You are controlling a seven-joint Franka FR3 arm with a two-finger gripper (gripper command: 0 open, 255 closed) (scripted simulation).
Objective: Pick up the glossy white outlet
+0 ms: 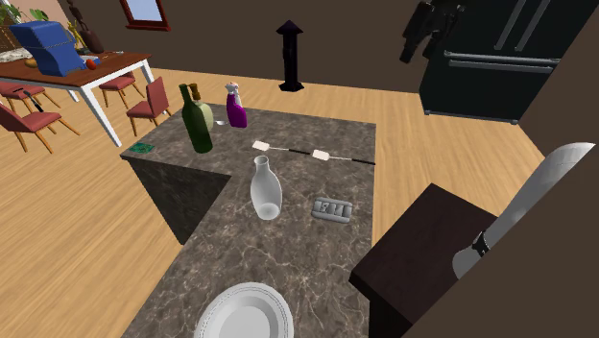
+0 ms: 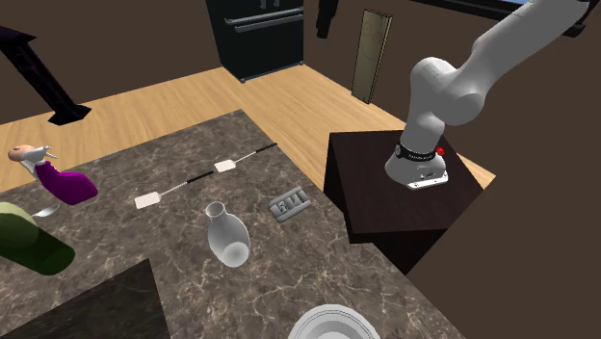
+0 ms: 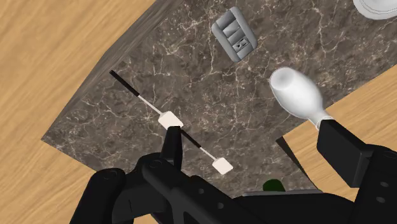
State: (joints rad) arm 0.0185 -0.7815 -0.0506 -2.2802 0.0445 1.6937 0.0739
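One outlet (image 1: pixel 331 209) lies flat on the countertop (image 1: pixel 288 259), drawn grey and not white: a small rounded rectangle with a raised rim and recessed slots in its face. It sits just beside the pale vase (image 1: pixel 265 188), between that vase and the countertop edge nearest the stand (image 1: pixel 422 252). In the wrist view the outlet (image 3: pixel 235 33) is well apart from the gripper (image 3: pixel 251 137), whose two black fingers stand wide apart with a slim tool in view between them on the counter far below. The countertop is dark stone veined with lighter marbling, L-shaped, with sharp square edges. One vase stands upright, smooth and translucent white, bulbous below a narrow neck. Two bottles stand toward the far end: one green bottle (image 1: pixel 197 120), glossy with a tall neck, and one purple bottle (image 1: pixel 235 108), smaller, with a pale top. Two slim tools lie end to end in one line beyond the vase, each a thin black handle with a small flat white head: the first tool (image 1: pixel 263 145) and the second tool (image 1: pixel 322 155). One round white plate (image 1: pixel 245 315), with a ribbed rim, rests at the near end. One smooth white arm (image 1: pixel 538 192) rises from the dark, boxy stand.
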